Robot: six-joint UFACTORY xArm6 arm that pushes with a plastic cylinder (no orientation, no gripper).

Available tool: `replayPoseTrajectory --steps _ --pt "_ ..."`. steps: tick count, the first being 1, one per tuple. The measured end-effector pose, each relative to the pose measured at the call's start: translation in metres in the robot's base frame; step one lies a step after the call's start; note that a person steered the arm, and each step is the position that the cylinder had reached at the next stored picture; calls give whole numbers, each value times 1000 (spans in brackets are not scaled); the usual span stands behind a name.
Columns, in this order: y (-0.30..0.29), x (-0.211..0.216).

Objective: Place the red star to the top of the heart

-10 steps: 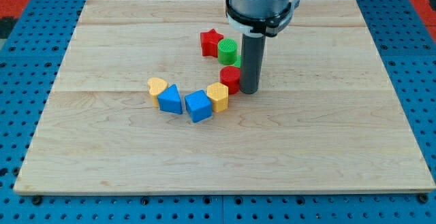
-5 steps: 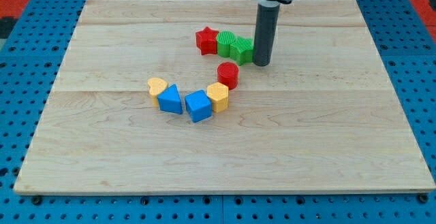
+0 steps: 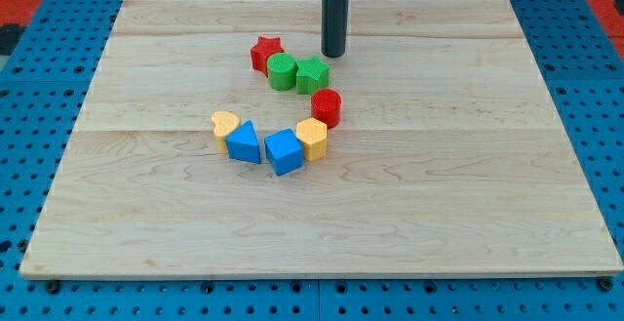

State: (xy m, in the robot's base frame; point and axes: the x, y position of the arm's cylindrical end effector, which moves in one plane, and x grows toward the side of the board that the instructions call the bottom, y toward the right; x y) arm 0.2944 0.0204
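Note:
The red star (image 3: 264,53) lies near the top middle of the wooden board (image 3: 468,165), touching a green round block (image 3: 282,70). The yellow heart (image 3: 224,124) lies lower left of the star, at the left end of a curved row of blocks. My tip (image 3: 333,55) is at the view's top, to the right of the red star and just above and right of a green star-like block (image 3: 312,74). It touches no block.
A red cylinder (image 3: 327,107) sits below the green blocks. A blue triangle (image 3: 244,142), a blue cube (image 3: 284,151) and a yellow hexagonal block (image 3: 312,137) continue the row right of the heart. Blue pegboard surrounds the board.
My tip has moved toward the view's top and to the left. The red star and both green blocks have shifted left; the red cylinder stays put.

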Motion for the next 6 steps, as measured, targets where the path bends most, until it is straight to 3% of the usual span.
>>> replayPoseTrajectory --steps 3,4,6 --pt "-113 21" --pt "-118 8" --pt "-121 54"
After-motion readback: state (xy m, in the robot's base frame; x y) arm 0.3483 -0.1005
